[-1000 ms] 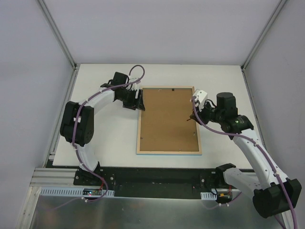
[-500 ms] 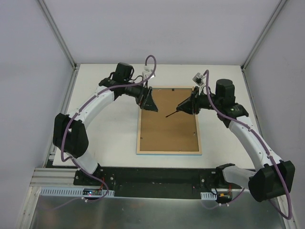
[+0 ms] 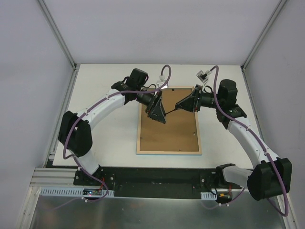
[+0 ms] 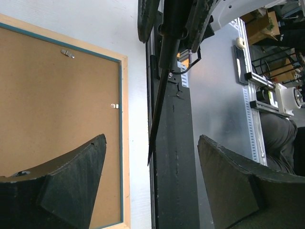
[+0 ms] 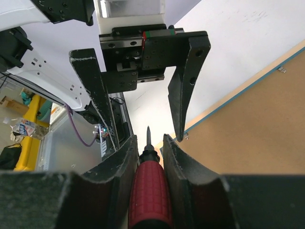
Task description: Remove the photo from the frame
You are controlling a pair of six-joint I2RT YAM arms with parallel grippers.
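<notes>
Both arms have swung in from the frame's sides since a second ago and now face each other above its far end. The left claw point(image 3: 161, 112) hangs over the frame's 11 o'clock corner with its fingers spread wide, nothing between them. The right claw point(image 3: 180, 106), over the 1 o'clock corner, is clamped on a red-handled screwdriver point(image 5: 148, 191) whose thin shaft points toward 8 o'clock, its tip just short of the left claw. The frame point(image 3: 140, 136) lies back-up in the middle of the desk point(image 3: 119, 143), its brown backing board point(image 3: 169, 133) in place and hiding the photo.
</notes>
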